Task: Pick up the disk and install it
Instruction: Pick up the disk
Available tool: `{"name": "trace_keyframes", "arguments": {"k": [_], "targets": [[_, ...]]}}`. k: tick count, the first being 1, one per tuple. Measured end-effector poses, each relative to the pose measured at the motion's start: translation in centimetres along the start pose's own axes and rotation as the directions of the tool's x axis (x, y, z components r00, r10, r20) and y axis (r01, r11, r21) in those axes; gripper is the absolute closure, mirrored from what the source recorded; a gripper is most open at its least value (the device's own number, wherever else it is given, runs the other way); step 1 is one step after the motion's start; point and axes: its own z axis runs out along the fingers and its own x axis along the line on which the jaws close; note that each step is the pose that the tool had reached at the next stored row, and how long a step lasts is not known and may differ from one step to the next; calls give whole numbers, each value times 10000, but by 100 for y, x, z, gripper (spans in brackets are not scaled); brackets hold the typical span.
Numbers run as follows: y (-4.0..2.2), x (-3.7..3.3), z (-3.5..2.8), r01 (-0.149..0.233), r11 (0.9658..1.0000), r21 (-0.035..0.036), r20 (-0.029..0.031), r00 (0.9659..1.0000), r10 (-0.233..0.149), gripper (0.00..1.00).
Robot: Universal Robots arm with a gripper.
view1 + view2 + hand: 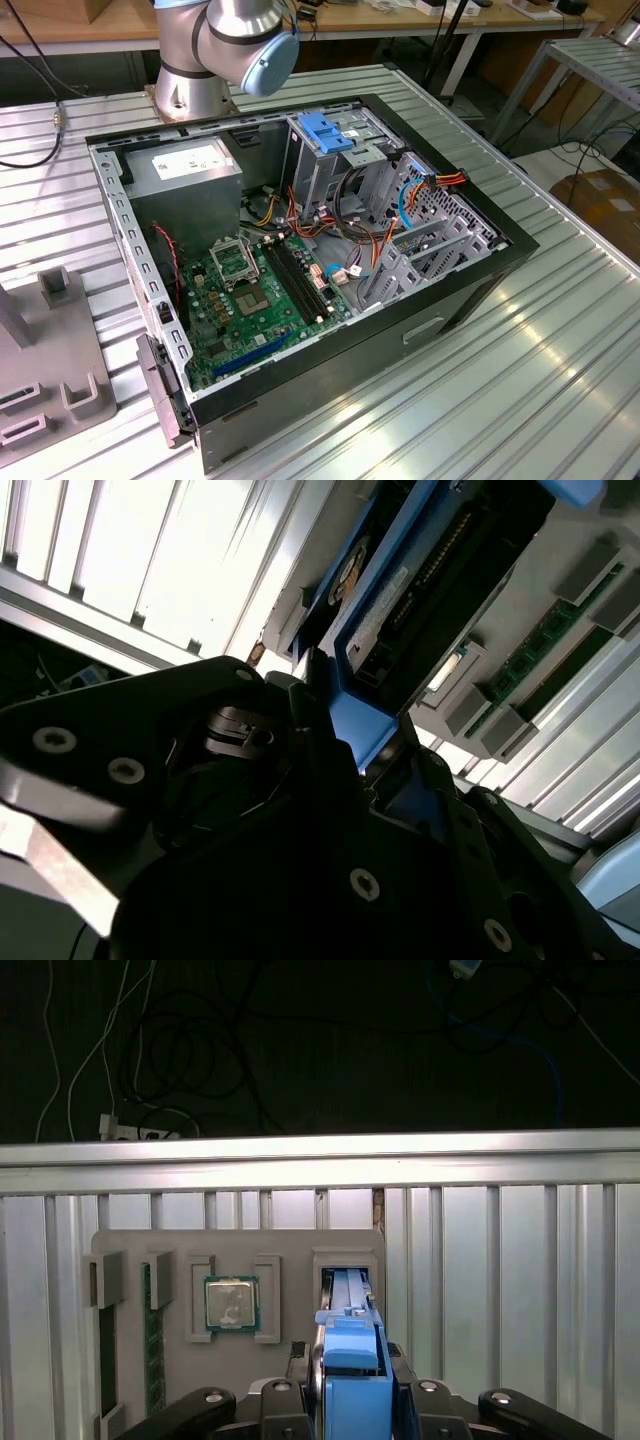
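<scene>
Exterior view: a ribbed metal tabletop [560,330] carries an open computer case [450,300]. The arm [225,40] rises behind the case, and a grey holder [60,380] lies at the exterior view's left. In the first wrist view the disk [348,1295] stands on edge in line with a slot of that holder [290,1245]; whether it rests in the slot I cannot tell. The hand [355,1360] is closed on the disk's blue carrier end, one finger on each side, as the second wrist view also shows [360,730]. A processor chip [231,1303] sits in a nearby pocket.
</scene>
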Motion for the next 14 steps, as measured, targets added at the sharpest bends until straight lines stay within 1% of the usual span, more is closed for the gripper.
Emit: {"name": "trace_keyframes", "arguments": {"k": [5, 7, 14], "targets": [[0, 0, 3, -1, 10000, -1, 0, 10000, 1, 60], [0, 0, 4, -1, 10000, -1, 0, 10000, 1, 63], [0, 0, 8, -1, 10000, -1, -1, 10000, 1, 63]]}}
